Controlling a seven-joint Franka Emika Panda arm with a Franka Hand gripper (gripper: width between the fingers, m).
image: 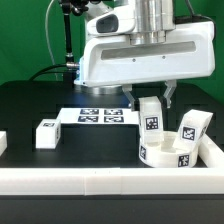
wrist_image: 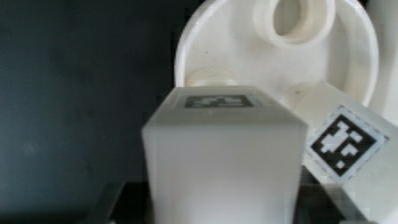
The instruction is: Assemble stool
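The round white seat (image: 163, 156) lies on the black table at the exterior view's right, in the corner of the border rails. My gripper (image: 151, 101) is shut on a white tagged leg (image: 150, 116) and holds it upright on the seat's top. A second leg (image: 190, 128) stands tilted at the seat's right side. A third leg (image: 46, 133) lies loose on the table at the left. In the wrist view the held leg (wrist_image: 222, 150) fills the middle, with the seat (wrist_image: 231, 45) and an open socket (wrist_image: 302, 20) beyond it and the second leg's tag (wrist_image: 347, 142) beside it.
The marker board (image: 100, 116) lies flat behind the seat, toward the middle. White border rails run along the front (image: 90, 181) and the right side (image: 214, 150). A white piece (image: 3, 143) shows at the left edge. The arm's white body (image: 140, 50) hangs above.
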